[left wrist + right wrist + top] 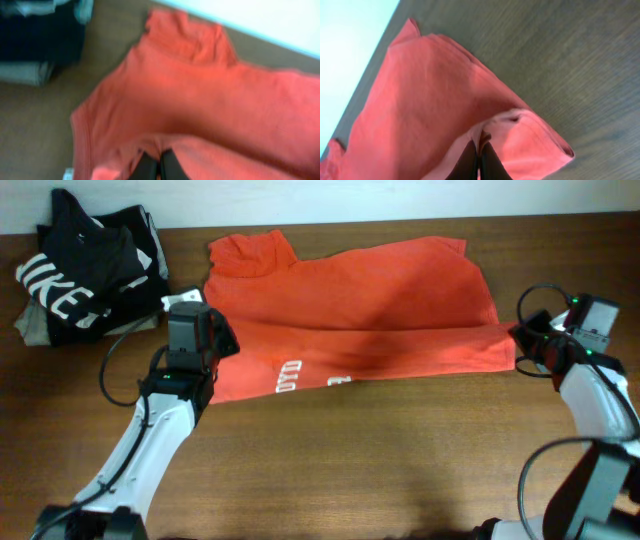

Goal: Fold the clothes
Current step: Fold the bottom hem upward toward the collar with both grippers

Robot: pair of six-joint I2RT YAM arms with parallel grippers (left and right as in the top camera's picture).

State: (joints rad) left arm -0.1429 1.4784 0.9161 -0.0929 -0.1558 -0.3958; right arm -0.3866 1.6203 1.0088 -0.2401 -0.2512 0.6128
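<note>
- Red-orange cloth takes up the middle of the brown wooden bench (400, 460). It is one short-sleeved T-shirt (380, 300), spread out close to the far edge and reaching about half of the way from left to right.
- One crease runs across the T-shirt from side to side. The strip on the near side of the crease carries one line of white lettering (310, 376), only partly readable from overhead.
- One sleeve (245, 250) sticks out at the shirt's far left corner and lies flat on the wood.
- Two arms reach in from the near edge, one on each side, and each carries one tool.
- The left tool (226, 340) sits at the shirt's left edge, at the end of the crease. In the left wrist view its two dark fingers (147, 169) are pressed narrow, with a fold of red-orange cloth pinched between them and bunched over their tips.
- The right tool (518, 340) sits at the shirt's right edge, at the other end of the crease. In the right wrist view its two fingers (489, 165) are also drawn tight together, with a doubled edge of the cloth rising out of the pinch.
- Two other garments lie in one pile at the far left corner, apart from the T-shirt: one black shirt (85, 265) with large white letters on top, and one grey-olive garment (30, 325) under it.
</note>
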